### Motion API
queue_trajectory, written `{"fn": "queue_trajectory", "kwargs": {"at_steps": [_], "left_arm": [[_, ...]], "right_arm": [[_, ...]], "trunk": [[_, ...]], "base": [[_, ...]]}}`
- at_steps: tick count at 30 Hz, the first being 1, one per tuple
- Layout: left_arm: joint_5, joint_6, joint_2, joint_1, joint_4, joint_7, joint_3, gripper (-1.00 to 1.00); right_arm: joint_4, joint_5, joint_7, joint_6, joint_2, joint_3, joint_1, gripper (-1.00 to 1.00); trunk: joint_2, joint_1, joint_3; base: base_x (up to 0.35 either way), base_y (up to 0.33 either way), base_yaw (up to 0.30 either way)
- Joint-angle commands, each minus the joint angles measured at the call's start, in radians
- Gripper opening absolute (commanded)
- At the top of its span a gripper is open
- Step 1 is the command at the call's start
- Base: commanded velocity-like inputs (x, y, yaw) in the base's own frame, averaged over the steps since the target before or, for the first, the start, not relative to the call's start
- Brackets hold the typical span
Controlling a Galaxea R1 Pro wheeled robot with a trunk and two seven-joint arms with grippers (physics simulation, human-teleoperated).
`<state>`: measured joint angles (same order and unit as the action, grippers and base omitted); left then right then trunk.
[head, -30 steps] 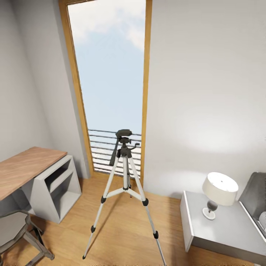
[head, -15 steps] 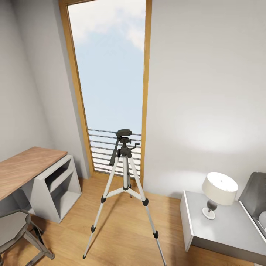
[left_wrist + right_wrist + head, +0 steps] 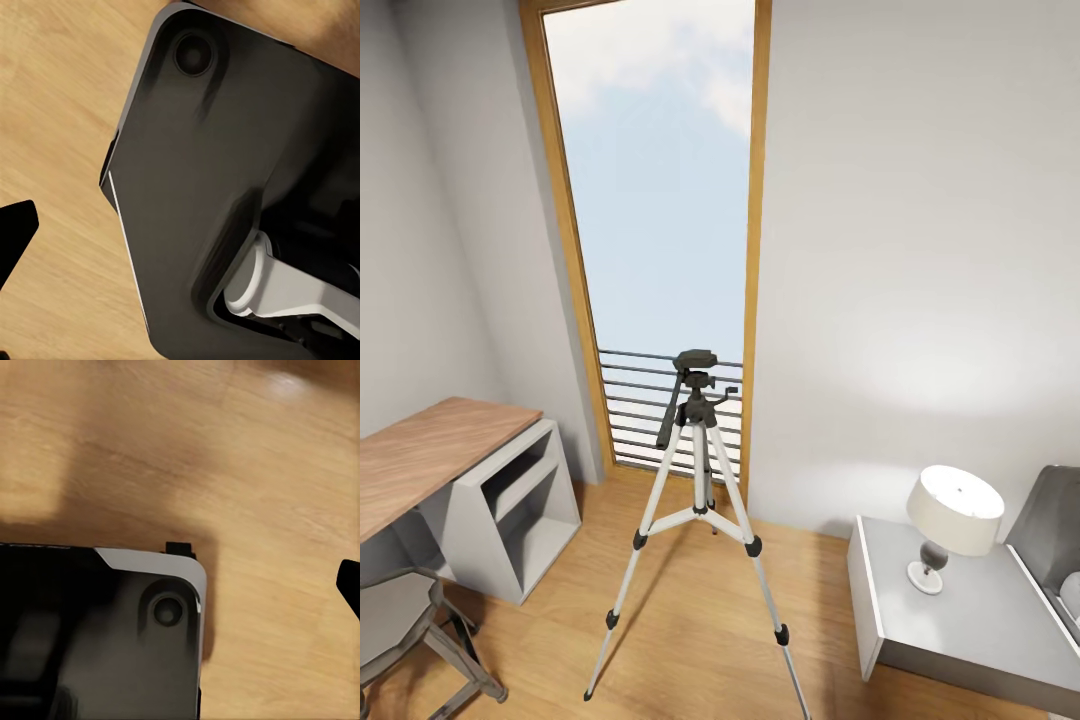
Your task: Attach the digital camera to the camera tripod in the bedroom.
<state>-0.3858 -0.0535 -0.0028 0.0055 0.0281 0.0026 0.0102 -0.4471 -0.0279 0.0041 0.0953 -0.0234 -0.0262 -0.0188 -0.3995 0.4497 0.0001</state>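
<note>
The camera tripod (image 3: 697,480) stands on the light wood floor in front of the tall window, silver legs spread, and its black pan head (image 3: 695,362) carries nothing. The digital camera is out of view. In the left wrist view, one black fingertip (image 3: 15,234) of my left gripper shows at the frame's edge over the floor, beside my dark base (image 3: 225,172). In the right wrist view, one black fingertip (image 3: 350,585) of my right gripper likewise sits at the edge, over bare floor. Nothing lies between the fingers of either gripper.
A wood-topped desk (image 3: 430,450) with a white shelf unit (image 3: 510,510) stands at the left, a grey chair (image 3: 410,630) in front of it. At the right are a white nightstand (image 3: 970,610) with a lamp (image 3: 952,520) and the bed's grey headboard (image 3: 1055,540).
</note>
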Motion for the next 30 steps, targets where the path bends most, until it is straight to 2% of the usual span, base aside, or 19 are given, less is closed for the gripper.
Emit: {"fn": "queue_trajectory", "kwargs": {"at_steps": [1,8,20,28,29,30], "left_arm": [[-0.004,-0.002,0.000,0.001,0.001,0.000,0.001,1.00],[-0.004,-0.002,0.000,0.001,0.001,0.000,0.001,1.00],[-0.004,-0.002,0.000,0.001,0.001,0.000,0.002,1.00],[-0.005,-0.002,0.000,0.001,0.001,0.000,0.003,1.00],[-0.005,-0.002,0.000,0.001,0.001,0.000,0.003,1.00],[-0.005,-0.002,0.000,0.001,0.001,0.000,0.004,1.00]], "right_arm": [[-0.008,-0.001,0.000,0.012,0.001,-0.002,0.000,1.00],[-0.047,0.006,0.001,0.051,0.009,0.000,0.000,1.00],[-0.115,0.008,0.001,0.119,0.009,-0.004,0.000,1.00],[-0.160,0.009,0.001,0.163,0.011,-0.006,-0.026,1.00],[-1.091,0.009,0.001,0.721,0.011,-0.006,-0.052,1.00],[-1.092,0.009,0.001,0.721,0.012,-0.006,-0.061,1.00]], "trunk": [[0.000,0.000,0.000],[0.000,0.000,0.000],[0.000,0.000,0.000],[0.000,0.000,0.000],[0.000,0.000,0.000],[0.000,0.000,0.000]], "base": [[0.000,0.000,0.000],[0.000,0.000,0.000],[0.000,0.000,0.000],[0.000,0.000,0.000],[0.000,0.000,0.000],[0.000,0.000,0.000]]}}
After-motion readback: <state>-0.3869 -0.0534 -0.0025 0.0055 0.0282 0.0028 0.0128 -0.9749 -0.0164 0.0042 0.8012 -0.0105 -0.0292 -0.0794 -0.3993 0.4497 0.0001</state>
